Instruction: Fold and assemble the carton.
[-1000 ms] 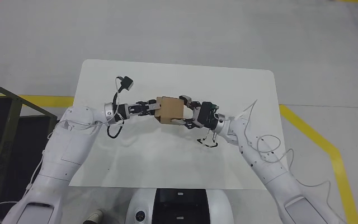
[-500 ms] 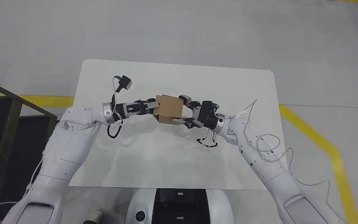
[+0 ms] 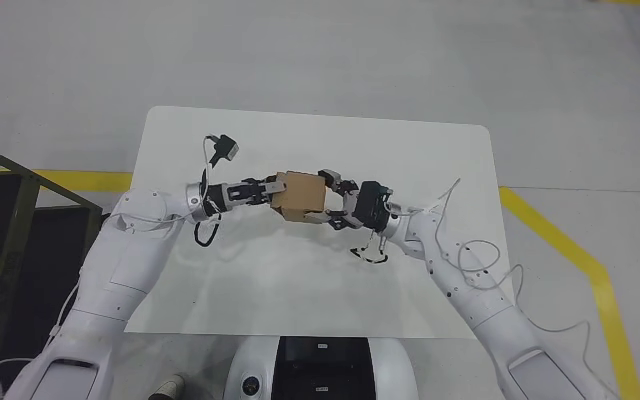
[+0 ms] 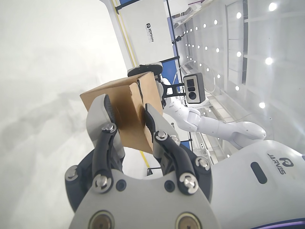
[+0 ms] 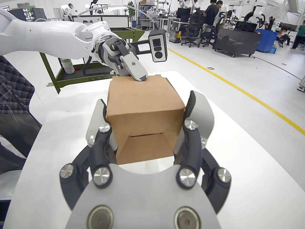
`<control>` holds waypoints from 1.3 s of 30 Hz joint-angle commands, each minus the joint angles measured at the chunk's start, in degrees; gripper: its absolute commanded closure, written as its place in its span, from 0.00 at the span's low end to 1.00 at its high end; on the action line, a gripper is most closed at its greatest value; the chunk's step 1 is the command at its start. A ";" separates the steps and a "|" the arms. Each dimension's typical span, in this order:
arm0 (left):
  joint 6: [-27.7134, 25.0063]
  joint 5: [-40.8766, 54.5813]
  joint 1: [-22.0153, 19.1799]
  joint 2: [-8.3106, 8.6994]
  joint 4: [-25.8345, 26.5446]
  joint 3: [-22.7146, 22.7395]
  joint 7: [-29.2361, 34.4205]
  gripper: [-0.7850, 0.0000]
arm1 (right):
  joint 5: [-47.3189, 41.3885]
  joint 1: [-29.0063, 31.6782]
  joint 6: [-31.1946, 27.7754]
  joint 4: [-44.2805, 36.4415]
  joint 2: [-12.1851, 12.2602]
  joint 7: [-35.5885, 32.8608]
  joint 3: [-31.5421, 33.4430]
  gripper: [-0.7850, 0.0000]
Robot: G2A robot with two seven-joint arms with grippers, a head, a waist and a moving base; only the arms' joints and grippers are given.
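Two finger grippers hold the brown cardboard carton (image 3: 301, 196) between them over the middle of the white, round-cornered table (image 3: 420, 140). The left gripper (image 4: 127, 106) is clamped across one corner edge, and the right gripper (image 5: 146, 101) is closed on the opposite end, with a finger against each side wall. This opposed grip appears intended to keep the walls square while the remaining folds are made. The carton is well apart from all four table edges, so each arm has bare surface on its own side for retraction or re-gripping.
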State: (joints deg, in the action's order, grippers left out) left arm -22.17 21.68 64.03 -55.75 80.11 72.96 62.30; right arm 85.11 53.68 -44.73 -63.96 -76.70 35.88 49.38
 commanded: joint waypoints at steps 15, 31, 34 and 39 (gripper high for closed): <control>-0.45 0.49 -0.58 -0.25 0.67 -0.72 -0.48 1.00 | 0.48 0.35 0.51 -0.87 -0.07 0.27 -0.83 0.97; -0.28 0.55 1.80 0.51 0.79 2.75 -0.56 0.91 | -0.49 -0.03 0.60 1.78 -0.05 1.28 -0.40 0.98; -0.17 0.47 2.10 0.56 1.01 2.99 -0.90 0.91 | -0.68 -0.14 0.24 2.28 -0.10 1.91 -0.52 0.98; -0.15 0.32 2.26 0.56 1.34 3.03 -1.37 0.90 | -1.17 -0.47 -0.11 2.81 -0.14 2.67 -0.44 1.00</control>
State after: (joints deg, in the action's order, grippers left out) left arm -22.39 22.13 66.31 -55.19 81.41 76.04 61.02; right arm 83.95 53.26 -44.78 -61.16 -76.84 38.45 48.93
